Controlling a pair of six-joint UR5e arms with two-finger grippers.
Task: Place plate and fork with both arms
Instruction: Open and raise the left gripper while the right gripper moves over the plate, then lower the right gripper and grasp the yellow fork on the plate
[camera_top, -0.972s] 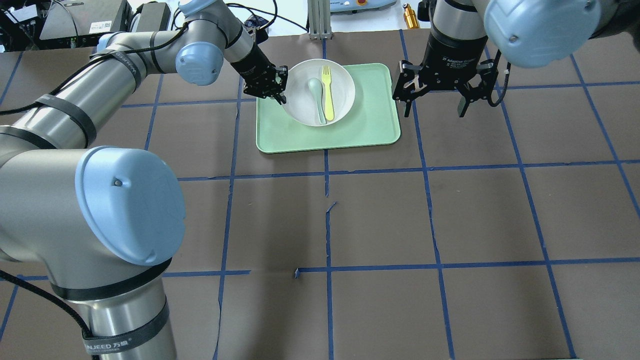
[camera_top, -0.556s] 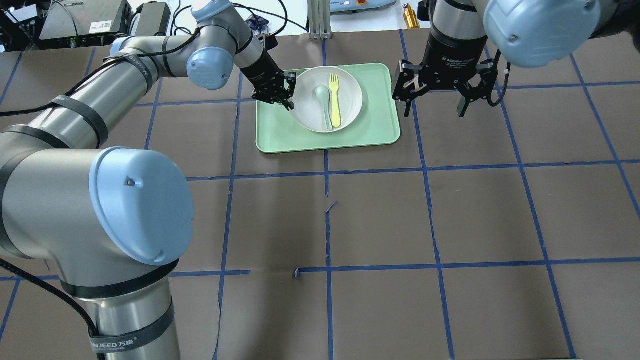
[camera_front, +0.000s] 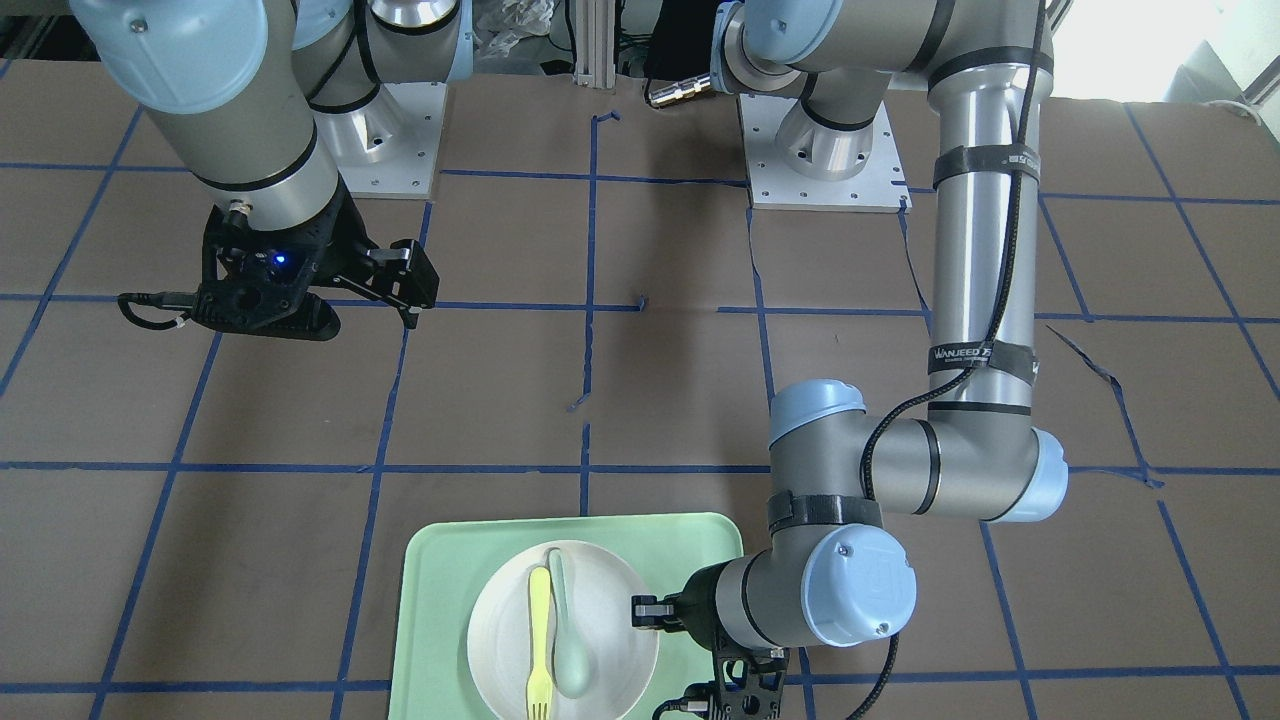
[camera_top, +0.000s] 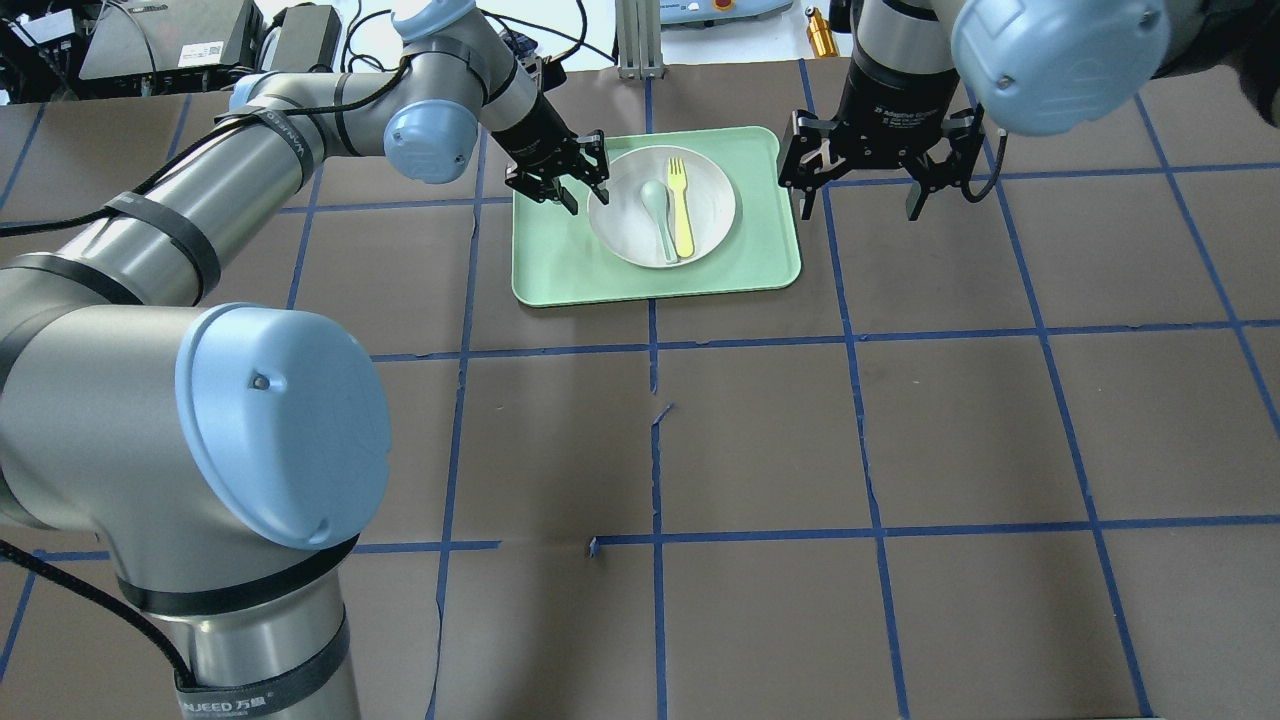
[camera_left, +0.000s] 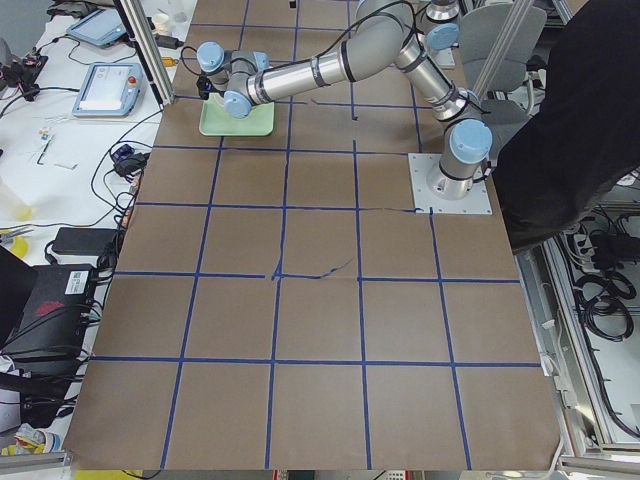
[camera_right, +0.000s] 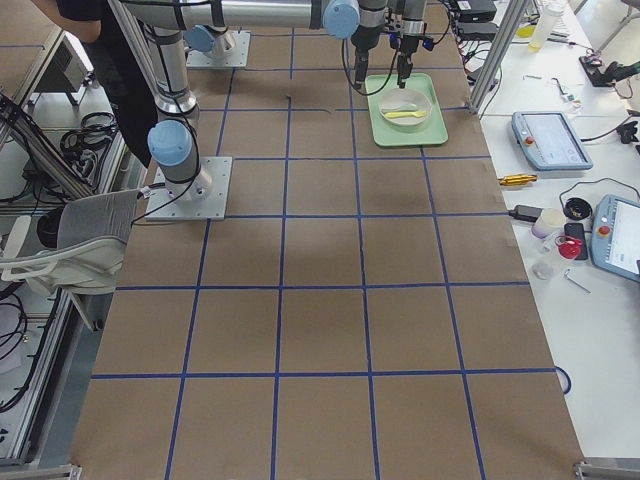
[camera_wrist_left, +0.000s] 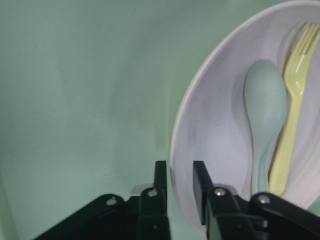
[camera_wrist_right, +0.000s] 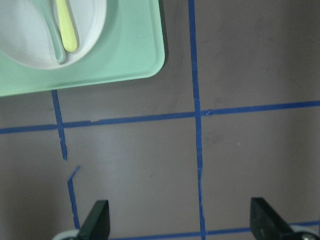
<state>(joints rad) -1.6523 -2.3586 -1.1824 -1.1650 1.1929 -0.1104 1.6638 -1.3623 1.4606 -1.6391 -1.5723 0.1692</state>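
The white plate (camera_top: 712, 205) sits over the mint-green tray (camera_top: 560, 270), with the yellow fork (camera_top: 682, 205) and a pale grey-green spoon (camera_top: 657, 212) lying in it. My left gripper (camera_top: 578, 186) is opening at the plate's left rim. In the left wrist view its fingers (camera_wrist_left: 160, 176) straddle the rim of the plate (camera_wrist_left: 215, 130), beside the fork (camera_wrist_left: 292, 110). My right gripper (camera_top: 862, 200) is open and empty, above the table just right of the tray. The front view shows the plate (camera_front: 620, 640), the fork (camera_front: 540, 640) and the left gripper (camera_front: 645, 610).
The tray (camera_front: 440, 560) lies at the far middle of the brown table with blue tape lines. In the right wrist view its corner (camera_wrist_right: 130, 60) shows at the top left, with taped table below. Cables and devices sit beyond the far edge.
My left gripper has moved right and a little nearer, taking the plate with fork and spoon toward the tray's middle. My right gripper has shifted slightly left and farther, still open.
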